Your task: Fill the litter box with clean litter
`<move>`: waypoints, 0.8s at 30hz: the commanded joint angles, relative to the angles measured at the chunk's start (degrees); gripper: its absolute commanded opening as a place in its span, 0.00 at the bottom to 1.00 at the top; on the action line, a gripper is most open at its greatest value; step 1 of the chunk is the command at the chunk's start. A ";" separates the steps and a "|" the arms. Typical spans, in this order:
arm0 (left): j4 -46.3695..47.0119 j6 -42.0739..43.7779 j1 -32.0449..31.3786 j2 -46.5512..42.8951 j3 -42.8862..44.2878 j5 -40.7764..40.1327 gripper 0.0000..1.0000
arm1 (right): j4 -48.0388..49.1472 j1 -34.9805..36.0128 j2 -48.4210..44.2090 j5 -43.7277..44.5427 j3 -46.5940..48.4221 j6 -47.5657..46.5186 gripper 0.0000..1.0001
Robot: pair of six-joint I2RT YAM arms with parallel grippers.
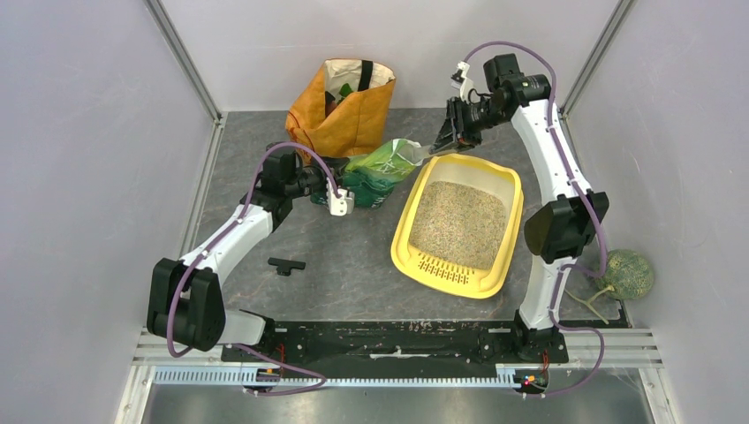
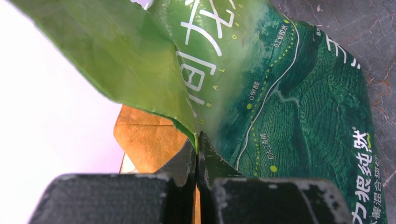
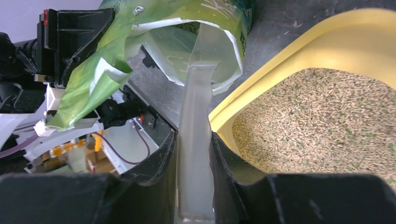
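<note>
Currently we are finding the box (image 1: 446, 269) lying at centre right of the top view, its slotted lip pointing toward the lower edge. The litter (image 1: 459, 221) is covering its floor. The bag (image 1: 384, 168) is standing upright just above and left of the box, its open mouth near the box's upper left corner. We are judging that this layout is serving the pour: the mouth is sitting beside the rim so that scooped granules can drop inside rather than onto the table (image 1: 344, 265).

The left gripper (image 2: 198, 147) is pressing its jaws together on a folded edge of the bag, with no gap showing between them. We are reading this as a hold on the bag's top edge, by its open mouth.

The right gripper (image 3: 194, 140) is standing partly spread and pinching a translucent strip (image 3: 194, 107) that is running up into the bag mouth. We are judging that this strip is the handle of a scoop reaching into the bag.
</note>
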 commanded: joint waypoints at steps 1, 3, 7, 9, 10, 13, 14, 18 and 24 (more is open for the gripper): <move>11.57 0.79 0.12 -4.56 0.90 3.47 0.02 | -5.04 1.88 1.18 7.30 8.79 -5.82 0.00; 14.99 1.74 0.12 -4.51 -0.58 3.91 0.02 | -8.30 2.47 1.87 7.37 9.67 -6.74 0.00; 18.62 3.96 0.12 -4.83 -2.80 5.17 0.02 | -10.51 2.48 1.63 9.31 7.89 -7.63 0.00; 20.85 6.16 0.12 -4.92 -4.22 6.20 0.02 | -10.49 2.50 1.85 10.22 6.96 -6.59 0.00; 21.88 7.31 0.08 -4.91 -5.04 7.04 0.02 | -10.23 2.59 2.14 11.00 6.59 -5.54 0.00; 22.53 9.68 0.12 -5.14 -5.93 9.46 0.02 | -8.88 3.47 2.93 13.62 6.44 -2.97 0.00; 22.48 9.98 0.08 -5.30 -5.93 10.08 0.02 | -8.33 3.89 3.19 13.73 6.57 -2.27 0.00; 22.43 11.41 0.04 -5.74 -6.06 11.08 0.02 | -7.91 5.77 5.57 14.33 7.99 0.00 0.00; 21.90 12.96 -0.05 -7.07 -7.04 12.06 0.02 | -8.37 5.98 10.36 12.75 9.84 3.71 0.00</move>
